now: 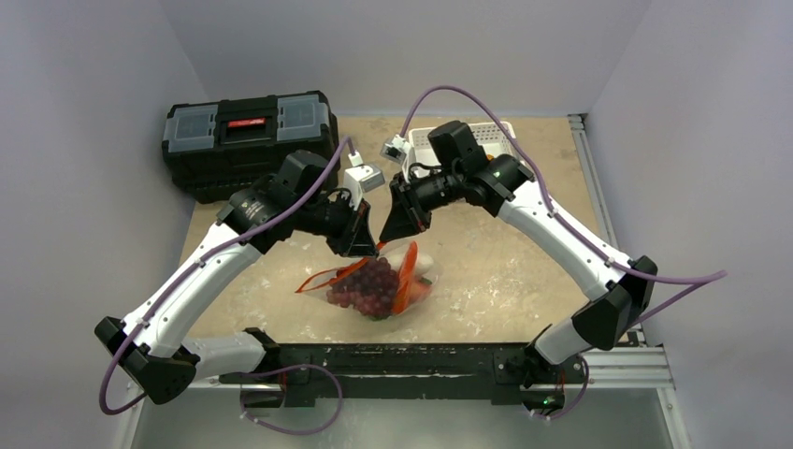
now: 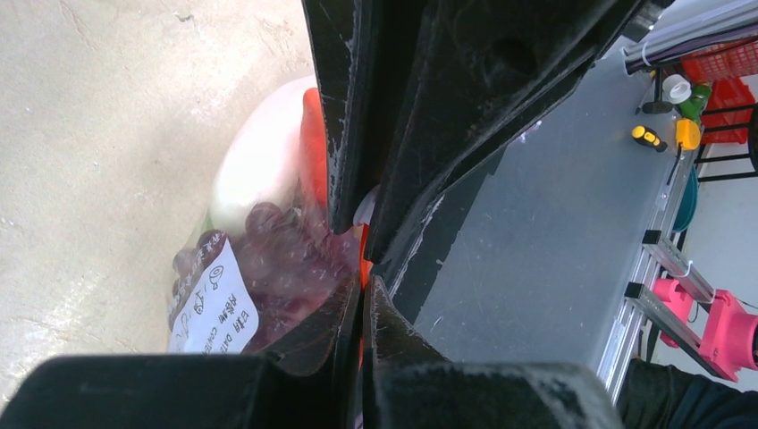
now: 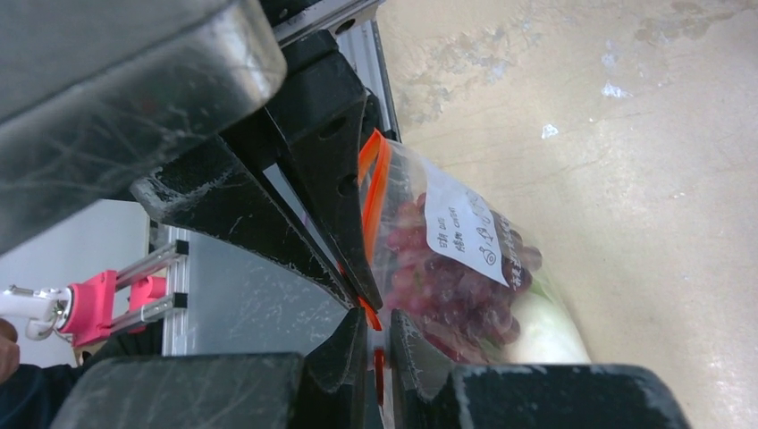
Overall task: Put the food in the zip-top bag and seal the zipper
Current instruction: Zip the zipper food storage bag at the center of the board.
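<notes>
The clear zip-top bag [image 1: 379, 290] hangs low over the table between both grippers. Inside it are purple-red grapes [image 1: 367, 285], an orange carrot [image 1: 405, 276] and a white bulb [image 1: 418, 259]. My left gripper [image 1: 363, 248] is shut on the orange-red zipper [image 2: 362, 259] at the bag's mouth. My right gripper [image 1: 391, 236] sits right beside it, shut on the same zipper [image 3: 371, 192], with a small white piece between its jaws. The bag's white label [image 3: 460, 223] and grapes [image 3: 447, 286] show in the right wrist view. The label [image 2: 210, 313] and bulb [image 2: 259, 161] also show in the left wrist view.
A black toolbox [image 1: 248, 140] stands at the back left. A white slotted basket [image 1: 472, 137] stands at the back, behind the right arm. The black base rail [image 1: 402, 360] runs along the near edge. Yellow-handled tools [image 2: 648, 137] lie off the table.
</notes>
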Robot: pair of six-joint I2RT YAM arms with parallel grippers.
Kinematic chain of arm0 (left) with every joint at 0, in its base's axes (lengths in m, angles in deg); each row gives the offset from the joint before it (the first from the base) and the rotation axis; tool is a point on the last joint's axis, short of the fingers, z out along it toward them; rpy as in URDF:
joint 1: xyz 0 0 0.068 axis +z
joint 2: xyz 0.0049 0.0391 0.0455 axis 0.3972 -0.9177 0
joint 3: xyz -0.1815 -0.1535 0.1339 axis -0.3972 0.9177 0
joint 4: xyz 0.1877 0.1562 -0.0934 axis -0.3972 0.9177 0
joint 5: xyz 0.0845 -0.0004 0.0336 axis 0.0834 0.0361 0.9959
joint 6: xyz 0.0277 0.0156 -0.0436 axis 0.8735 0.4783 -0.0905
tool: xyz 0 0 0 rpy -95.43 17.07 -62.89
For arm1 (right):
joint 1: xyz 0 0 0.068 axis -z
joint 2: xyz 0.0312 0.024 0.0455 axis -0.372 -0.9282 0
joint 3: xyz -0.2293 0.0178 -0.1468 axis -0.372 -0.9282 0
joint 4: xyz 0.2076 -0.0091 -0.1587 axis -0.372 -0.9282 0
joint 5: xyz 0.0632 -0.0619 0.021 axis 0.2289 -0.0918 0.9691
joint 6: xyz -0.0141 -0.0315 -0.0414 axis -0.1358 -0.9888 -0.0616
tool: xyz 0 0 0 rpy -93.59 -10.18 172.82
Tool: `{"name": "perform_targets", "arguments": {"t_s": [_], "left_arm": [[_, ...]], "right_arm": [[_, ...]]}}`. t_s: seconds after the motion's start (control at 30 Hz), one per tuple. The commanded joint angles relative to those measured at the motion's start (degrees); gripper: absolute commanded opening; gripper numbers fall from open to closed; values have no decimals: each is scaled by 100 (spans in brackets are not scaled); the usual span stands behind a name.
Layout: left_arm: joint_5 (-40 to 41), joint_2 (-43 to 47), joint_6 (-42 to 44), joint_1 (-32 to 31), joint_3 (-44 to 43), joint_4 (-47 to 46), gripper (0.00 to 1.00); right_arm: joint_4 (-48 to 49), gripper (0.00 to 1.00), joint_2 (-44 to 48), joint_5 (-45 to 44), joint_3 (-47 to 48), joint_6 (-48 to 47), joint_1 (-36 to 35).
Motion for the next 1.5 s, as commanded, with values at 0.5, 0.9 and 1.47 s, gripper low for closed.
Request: {"name": "perform_targets", "arguments": {"t_s": [0.5,0.9,1.47], "left_arm": [[-115,256,-121,23,-47,-720,0],[-123,495,-150,17,333,-732,0],[-190,452,-147,23,255,-705,0]], "right_arm": [[1359,5,393,588,-1014,641,-367],[2366,47,1153,1365,-1792,1138,509],[3091,16,1193,1373,-2108,1294,503]]}}
